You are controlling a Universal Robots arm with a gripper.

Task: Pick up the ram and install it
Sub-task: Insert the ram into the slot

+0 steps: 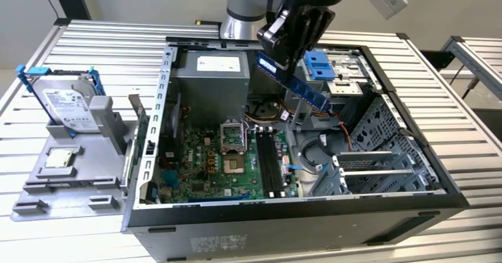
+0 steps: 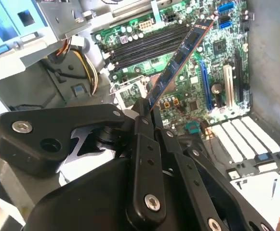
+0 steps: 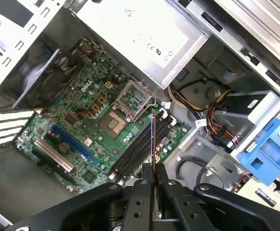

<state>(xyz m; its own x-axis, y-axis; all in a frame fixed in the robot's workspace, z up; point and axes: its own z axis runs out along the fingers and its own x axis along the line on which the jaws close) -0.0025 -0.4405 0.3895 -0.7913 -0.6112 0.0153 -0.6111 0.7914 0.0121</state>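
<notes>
Transport is the step in hand: the black two-fingered hand (image 1: 276,56) is clamped on one end of the long, thin blue ram stick with black chips (image 1: 310,92), which hangs tilted above the black memory slots (image 1: 271,157) of the green motherboard (image 1: 204,163), not touching them. By my judgement, seating it calls for levelling the stick, lining its edge along one slot and pressing squarely down.
</notes>
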